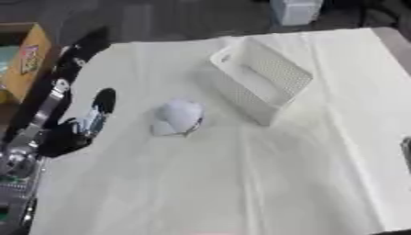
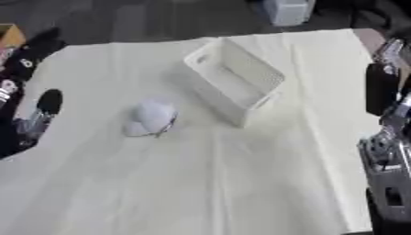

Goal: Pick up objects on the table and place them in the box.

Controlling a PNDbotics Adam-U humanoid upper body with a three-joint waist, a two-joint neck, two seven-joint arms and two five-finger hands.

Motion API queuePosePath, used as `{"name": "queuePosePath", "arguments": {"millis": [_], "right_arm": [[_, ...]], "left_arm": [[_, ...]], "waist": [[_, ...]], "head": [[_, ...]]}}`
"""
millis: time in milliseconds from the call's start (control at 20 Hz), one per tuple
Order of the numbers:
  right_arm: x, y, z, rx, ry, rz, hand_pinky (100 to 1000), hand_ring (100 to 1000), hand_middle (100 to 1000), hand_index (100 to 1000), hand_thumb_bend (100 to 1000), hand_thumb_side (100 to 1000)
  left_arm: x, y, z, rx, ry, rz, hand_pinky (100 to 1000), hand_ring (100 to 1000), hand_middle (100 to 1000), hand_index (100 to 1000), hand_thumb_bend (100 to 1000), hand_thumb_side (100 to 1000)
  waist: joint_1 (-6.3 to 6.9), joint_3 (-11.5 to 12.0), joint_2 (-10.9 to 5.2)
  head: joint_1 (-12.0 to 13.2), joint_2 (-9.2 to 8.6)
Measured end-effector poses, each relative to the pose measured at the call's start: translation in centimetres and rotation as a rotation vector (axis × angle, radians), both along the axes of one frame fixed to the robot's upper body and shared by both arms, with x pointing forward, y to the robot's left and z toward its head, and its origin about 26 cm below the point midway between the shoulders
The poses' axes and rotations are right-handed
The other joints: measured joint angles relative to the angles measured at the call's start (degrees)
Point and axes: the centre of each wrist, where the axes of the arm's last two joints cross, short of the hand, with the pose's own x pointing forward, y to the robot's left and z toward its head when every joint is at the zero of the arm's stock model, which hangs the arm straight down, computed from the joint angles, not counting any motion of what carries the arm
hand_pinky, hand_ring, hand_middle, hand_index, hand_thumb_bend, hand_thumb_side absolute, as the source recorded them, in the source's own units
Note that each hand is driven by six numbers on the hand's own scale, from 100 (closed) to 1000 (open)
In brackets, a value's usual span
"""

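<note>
Waiting to start, by the look: the white basket (image 1: 261, 80) appears empty, and the pale rounded object (image 1: 178, 117) lies on the tabletop (image 1: 241, 183) beside it. Left hand (image 1: 76, 131) near; fingers unclear.

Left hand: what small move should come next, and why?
Probably reach the left hand right toward the white rounded object. The object lies on the cloth-covered table outside the white basket, which looks empty, and neither hand touches it.
</note>
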Motion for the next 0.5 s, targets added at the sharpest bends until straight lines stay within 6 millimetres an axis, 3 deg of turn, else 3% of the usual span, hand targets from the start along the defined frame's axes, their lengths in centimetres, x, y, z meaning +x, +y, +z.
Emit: {"name": "queuePosePath", "arguments": {"millis": [200, 500], "right_arm": [[0.0, 0.1, 0.1, -0.004, -0.004, 0.001, 475, 564, 709, 753, 100, 872], [-0.1, 0.2, 0.1, -0.014, -0.006, 0.005, 476, 564, 706, 753, 100, 871]], "left_arm": [[0.3, -0.5, 0.3, 0.094, 0.021, -0.043, 1000, 973, 1000, 1000, 100, 829], [1.5, -1.7, 1.6, 0.17, -0.002, -0.102, 1000, 974, 1000, 1000, 100, 813]], "waist": [[0.06, -0.07, -0.03], [0.09, -0.11, -0.35]], "head": [[0.11, 1.68], [0.09, 2.11]]}}
